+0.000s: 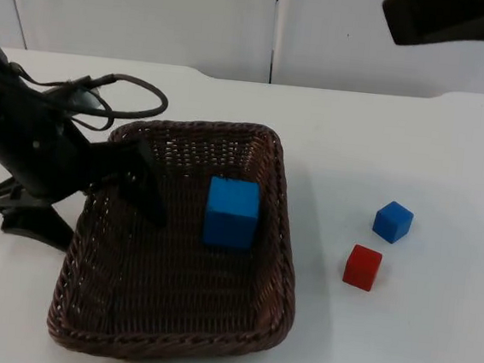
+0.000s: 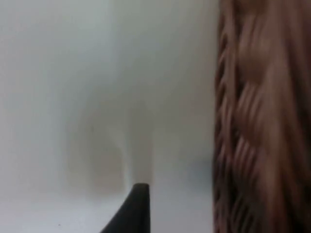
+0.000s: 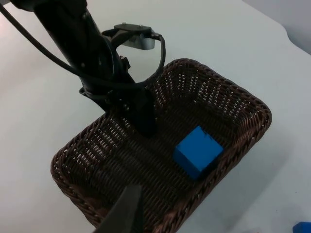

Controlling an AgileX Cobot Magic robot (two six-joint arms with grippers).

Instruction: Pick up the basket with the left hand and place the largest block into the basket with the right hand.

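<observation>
Left pincer (image 1: 125,189) pinching basket (image 1: 281,262) left wall. Big blue block (image 1: 231,212) lying inside. Right pincer (image 3: 127,213) hanging above basket, opening unclear.

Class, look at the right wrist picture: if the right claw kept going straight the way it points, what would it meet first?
Probably the brown wicker basket, near its rim or floor beside the large blue block; depth is hard to judge.

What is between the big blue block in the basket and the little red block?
The basket's woven right wall, then bare white table, separates the big blue block from the little red block, seen in the top view.
</observation>
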